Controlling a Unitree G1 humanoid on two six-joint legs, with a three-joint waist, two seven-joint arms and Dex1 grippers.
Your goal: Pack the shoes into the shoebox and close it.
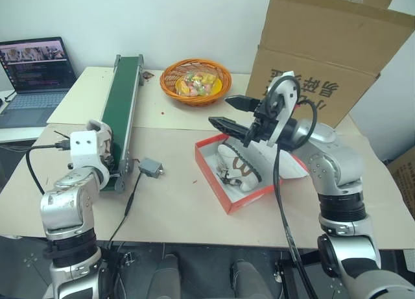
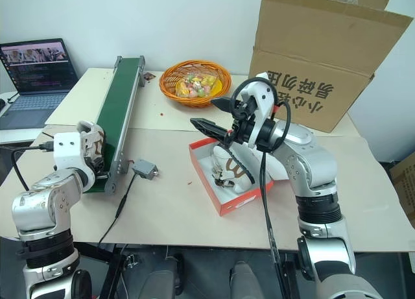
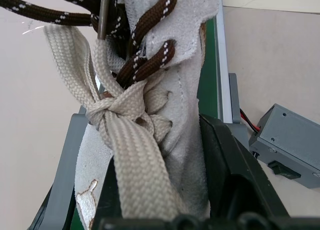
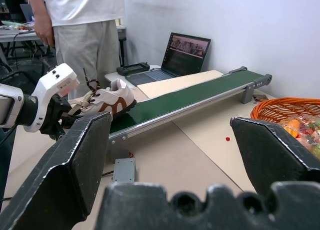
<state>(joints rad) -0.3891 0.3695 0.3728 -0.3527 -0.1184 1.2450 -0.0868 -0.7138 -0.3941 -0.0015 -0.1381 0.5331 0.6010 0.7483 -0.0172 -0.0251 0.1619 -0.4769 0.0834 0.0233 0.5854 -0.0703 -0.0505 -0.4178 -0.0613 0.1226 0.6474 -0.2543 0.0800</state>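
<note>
Rough cream suede shoe [image 3: 185, 115] with flat woven cloth laces; matt cardboard shoebox [image 1: 224, 182]; woven wicker basket [image 1: 196, 80].

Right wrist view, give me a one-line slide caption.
Open right end effector faces the left end effector gripping a sneaker on the green conveyor.

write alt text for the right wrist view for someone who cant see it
The open right gripper frames the left gripper shut on a white sneaker at the near end of a green conveyor belt. Behind stand a laptop and a person; an orange basket sits beside the belt.
</note>
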